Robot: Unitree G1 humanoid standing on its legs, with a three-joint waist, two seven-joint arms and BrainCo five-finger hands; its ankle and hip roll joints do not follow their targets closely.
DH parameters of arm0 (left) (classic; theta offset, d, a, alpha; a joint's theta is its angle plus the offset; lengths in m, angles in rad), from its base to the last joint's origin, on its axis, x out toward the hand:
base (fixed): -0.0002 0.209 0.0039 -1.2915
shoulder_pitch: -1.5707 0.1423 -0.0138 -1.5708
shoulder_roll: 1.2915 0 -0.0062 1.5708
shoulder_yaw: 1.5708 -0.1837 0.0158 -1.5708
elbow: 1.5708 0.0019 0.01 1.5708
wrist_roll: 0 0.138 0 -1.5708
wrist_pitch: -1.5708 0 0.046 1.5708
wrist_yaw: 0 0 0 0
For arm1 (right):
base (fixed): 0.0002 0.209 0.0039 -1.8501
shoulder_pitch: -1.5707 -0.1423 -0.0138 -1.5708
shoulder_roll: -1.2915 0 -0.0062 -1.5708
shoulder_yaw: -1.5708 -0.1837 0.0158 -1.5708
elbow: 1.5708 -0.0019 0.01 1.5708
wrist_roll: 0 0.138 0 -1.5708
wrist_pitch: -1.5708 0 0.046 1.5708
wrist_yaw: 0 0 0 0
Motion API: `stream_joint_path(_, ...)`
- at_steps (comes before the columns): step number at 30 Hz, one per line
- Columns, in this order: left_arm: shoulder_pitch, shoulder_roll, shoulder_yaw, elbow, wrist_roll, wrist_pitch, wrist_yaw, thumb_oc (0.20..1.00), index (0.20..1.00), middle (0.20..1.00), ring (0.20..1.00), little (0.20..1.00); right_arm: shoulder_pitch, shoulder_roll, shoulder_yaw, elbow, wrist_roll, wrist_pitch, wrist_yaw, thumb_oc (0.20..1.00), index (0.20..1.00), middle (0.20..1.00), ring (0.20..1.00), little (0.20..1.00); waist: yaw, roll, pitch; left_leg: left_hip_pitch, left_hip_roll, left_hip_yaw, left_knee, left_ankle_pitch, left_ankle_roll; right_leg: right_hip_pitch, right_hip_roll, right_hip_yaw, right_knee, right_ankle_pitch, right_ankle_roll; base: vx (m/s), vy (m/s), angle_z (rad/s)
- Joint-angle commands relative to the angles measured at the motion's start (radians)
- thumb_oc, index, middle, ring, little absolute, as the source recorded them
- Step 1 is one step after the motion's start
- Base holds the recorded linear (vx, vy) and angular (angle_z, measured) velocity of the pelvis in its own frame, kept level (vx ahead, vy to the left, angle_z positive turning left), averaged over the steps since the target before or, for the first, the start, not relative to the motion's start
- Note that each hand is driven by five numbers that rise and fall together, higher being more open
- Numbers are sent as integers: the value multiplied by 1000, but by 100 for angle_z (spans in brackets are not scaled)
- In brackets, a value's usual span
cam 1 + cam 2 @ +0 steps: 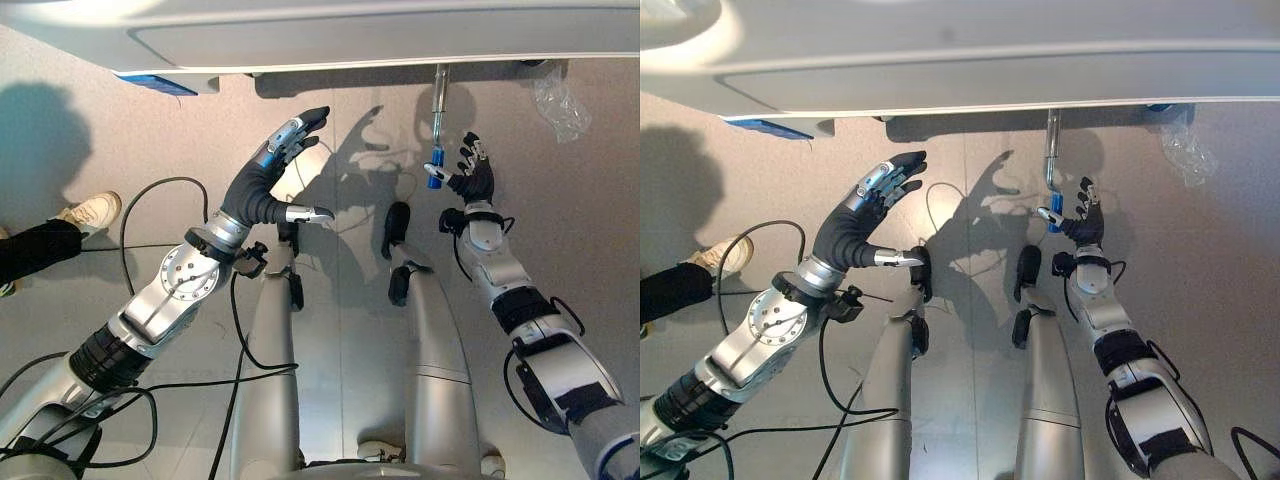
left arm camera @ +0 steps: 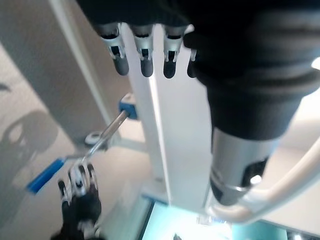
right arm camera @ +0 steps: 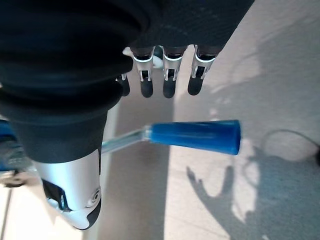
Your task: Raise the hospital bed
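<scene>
The hospital bed (image 1: 330, 40) runs across the twelve o'clock edge of my head view, its pale frame overhanging the grey floor (image 1: 590, 220). From under that frame, at about one o'clock, the bed's crank (image 1: 437, 125) hangs down toward me: a thin metal rod ending in a blue grip (image 3: 195, 136).

My right robot hand (image 1: 474, 178) is raised just beside that grip, at its three o'clock side, fingers spread apart and straight, palm turned to the handle. In my right wrist view the blue grip lies across in front of the palm, between the fingertips (image 3: 169, 87) and the thumb (image 3: 75, 200), with a gap on both sides; nothing is clamped around it.

My left robot hand (image 1: 268, 170) is up at about eleven o'clock, well apart from the crank, below the bed's edge. Its fingers are stretched out toward the bed and the thumb (image 1: 305, 213) points off toward three o'clock, so it is apart too and holds nothing. My left wrist view looks past those fingertips at the bed's white frame, with the crank and my other hand farther off.

A crumpled piece of clear plastic (image 1: 560, 100) lies on the floor at two o'clock, under the bed's edge. At nine o'clock a person's dark trouser leg and light shoe (image 1: 92, 211) stand on the floor.
</scene>
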Motion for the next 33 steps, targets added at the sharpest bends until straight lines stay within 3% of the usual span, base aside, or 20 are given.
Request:
stream_joint_path(1, -26, 42, 12, -109, -17, -42, -8, 1000, 1000, 1000, 1000, 1000, -40, -42, 49, 8, 99, -2, 66, 1000, 1000, 1000, 1000, 1000, -1, -2, -26, -10, -25, 16, -9, -4, 6, 20, -10, 5, -11, 12, 83, 2, 6, 5)
stream_joint_path(3, -34, 42, 6, -113, -24, -46, -2, 1000, 1000, 1000, 1000, 1000, -77, -32, 64, 65, 126, 5, 76, 1000, 1000, 1000, 1000, 1000, 3, -2, -26, -17, -25, 15, -8, -6, 7, 13, -10, 3, -10, 10, 83, 38, 5, 4)
stream_joint_path(4, -29, 42, 2, -113, -24, -48, 1, 1000, 1000, 1000, 1000, 1000, -88, -24, 73, 99, 132, 9, 84, 1000, 1000, 1000, 1000, 1000, 5, -2, -26, 4, -25, 12, 5, -40, 4, 32, -8, 5, 4, -21, 90, 0, 0, 0)
stream_joint_path(5, -40, 40, 7, -114, -22, -48, 4, 1000, 1000, 1000, 1000, 1000, -115, -20, 77, 129, 139, 14, 89, 1000, 1000, 1000, 1000, 1000, 8, -1, -26, -25, -25, 14, -4, -7, 9, 7, -8, 0, -8, 9, 84, 0, 0, 0)
stream_joint_path(6, -43, 39, 1, -114, -23, -48, 3, 1000, 1000, 1000, 1000, 1000, -139, -18, 84, 165, 138, 19, 91, 1000, 1000, 1000, 1000, 1000, 12, 1, -26, -30, -25, 13, -2, -9, 10, 4, -9, 0, -8, 9, 84, 0, 0, 0)
stream_joint_path(7, -38, 34, -5, -117, -25, -48, 2, 1000, 1000, 1000, 1000, 1000, -145, -8, 87, 197, 144, 23, 94, 1000, 1000, 1000, 1000, 1000, 15, 4, -26, -10, -26, 8, 11, -44, 7, 24, -9, 4, 4, -22, 91, 0, 0, 0)
stream_joint_path(8, -47, 31, -1, -120, -27, -49, 2, 1000, 1000, 1000, 1000, 1000, -163, -5, 83, 220, 149, 27, 97, 1000, 1000, 1000, 1000, 1000, 19, 6, -26, -35, -26, 11, -1, -10, 12, 0, -10, -1, -9, 8, 85, 72, -5, 1)
stream_joint_path(9, -46, 25, -9, -118, -32, -49, 2, 1000, 1000, 1000, 1000, 1000, -168, 1, 85, 258, 153, 34, 101, 1000, 1000, 1000, 1000, 1000, 23, 9, -26, -14, -27, 8, 10, -44, 9, 20, -12, 2, 3, -23, 92, -38, 11, 4)
stream_joint_path(10, -58, 22, -6, -120, -29, -51, 4, 1000, 1000, 1000, 1000, 1000, -191, 1, 84, 283, 148, 42, 104, 1000, 1000, 1000, 1000, 1000, 27, 13, -26, -42, -29, 11, 0, -10, 13, -4, -12, -2, -10, 7, 85, 64, -2, 4)
stream_joint_path(11, -51, 20, -12, -119, -30, -50, 4, 1000, 1000, 1000, 1000, 1000, -182, 3, 85, 286, 149, 42, 105, 1000, 1000, 1000, 1000, 1000, 26, 13, -26, -17, -30, 8, 11, -44, 9, 19, -12, 2, 3, -24, 92, -44, 12, 1)
stream_joint_path(12, -60, 16, -7, -119, -26, -51, 5, 1000, 1000, 1000, 1000, 1000, -199, 6, 84, 305, 145, 47, 107, 1000, 1000, 1000, 1000, 1000, 31, 17, -26, -45, -30, 11, 1, -11, 14, -6, -12, -3, -8, 6, 85, 0, 0, 0)
stream_joint_path(15, -70, -9, -10, -120, -30, -56, -2, 1000, 1000, 1000, 1000, 1000, -237, 13, 87, 382, 120, 68, 121, 1000, 1000, 1000, 1000, 1000, 49, 35, -26, -52, -37, 10, 5, -13, 19, -13, -14, -6, -3, 1, 83, 15, 10, 5)
stream_joint_path(16, -63, -11, -15, -119, -31, -56, -2, 1000, 1000, 1000, 1000, 1000, -227, 15, 88, 385, 121, 68, 122, 846, 846, 846, 846, 846, 49, 35, -26, -26, -37, 6, 15, -45, 15, 10, -14, -1, 9, -28, 91, 64, -8, 7)
stream_joint_path(17, -72, -22, -25, -118, -34, -57, -5, 1000, 1000, 1000, 1000, 1000, -243, 12, 75, 413, 137, 72, 125, 200, 200, 200, 200, 200, 59, 45, -26, -28, -40, 6, 12, -44, 15, 10, -17, 0, 6, -28, 92, 0, 0, 0)
stream_joint_path(18, -82, -23, -21, -124, -32, -57, -6, 1000, 1000, 1000, 1000, 1000, -257, 7, 75, 422, 131, 79, 129, 200, 200, 200, 200, 200, 65, 52, -26, -54, -40, 10, 0, -11, 21, -15, -18, -5, -6, 1, 85, 0, 0, 0)
stream_joint_path(19, -74, -26, -26, -123, -33, -56, -6, 1000, 1000, 1000, 1000, 1000, -248, 9, 76, 425, 132, 80, 130, 200, 200, 200, 200, 200, 64, 52, -26, -29, -41, 6, 10, -43, 16, 8, -18, 0, 7, -28, 92, 0, 0, 0)
stream_joint_path(21, -79, -33, -20, -131, -33, -62, -14, 1000, 1000, 1000, 1000, 1000, -270, 2, 71, 438, 124, 86, 139, 200, 200, 200, 200, 200, 74, 65, -26, -52, -44, 10, -5, -10, 23, -14, -20, -4, -7, -1, 86, -12, 20, 4)
stream_joint_path(33, -83, -65, -6, -137, -13, -61, -6, 1000, 1000, 1000, 1000, 1000, -260, 14, 69, 464, 106, 100, 154, 200, 200, 200, 200, 200, 84, 81, -26, -64, -50, 12, -11, -8, 27, -25, -20, 1, -15, 1, 86, -2, 2, 0)
